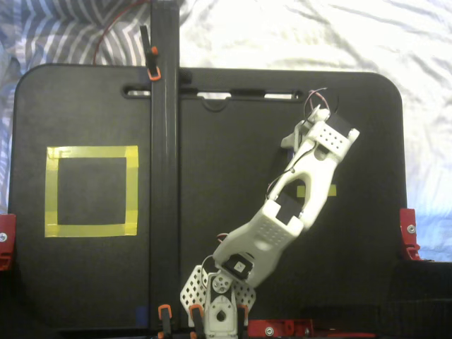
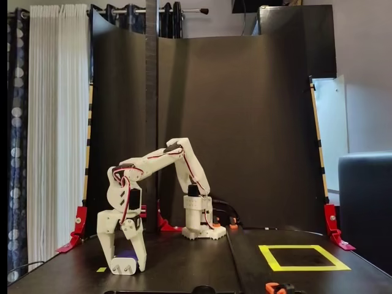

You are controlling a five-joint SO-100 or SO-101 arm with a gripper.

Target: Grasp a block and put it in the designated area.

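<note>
Two fixed views of your single white arm on a black surface [image 1: 85,282].

Low front-facing fixed view: your arm rises from its base [image 2: 201,223] at mid-surface, bends over and comes down at the left of this view. The end effector [image 2: 124,263] points straight down, its tips at the surface. The block [image 2: 127,254], dark blue on top with a pale lower end, sits between the two white fingers [image 2: 105,245], low down at the tips. The fingers stand on either side of it and appear to touch it, so you are pinching the block; it rests on or just at the surface. A tiny yellow marker [image 2: 101,269] lies on the surface just left of the end effector. The designated area [image 2: 303,258], a square outline of yellow tape with a black inside, lies well apart from the block, on the right of this view.

Top-down fixed view: your arm reaches from the bottom edge up and to the right, and the end effector [image 1: 311,131] is seen from above. The arm covers the block here, so you cannot tell its place from this view. A bit of yellow marker [image 1: 318,191] shows beside the forearm. The designated area [image 1: 51,191] lies on the left of this view, beyond a black vertical bar [image 1: 164,141] that crosses the surface between it and your arm. Orange clamps [image 1: 152,70] grip the bar at the top and bottom edges.
</note>
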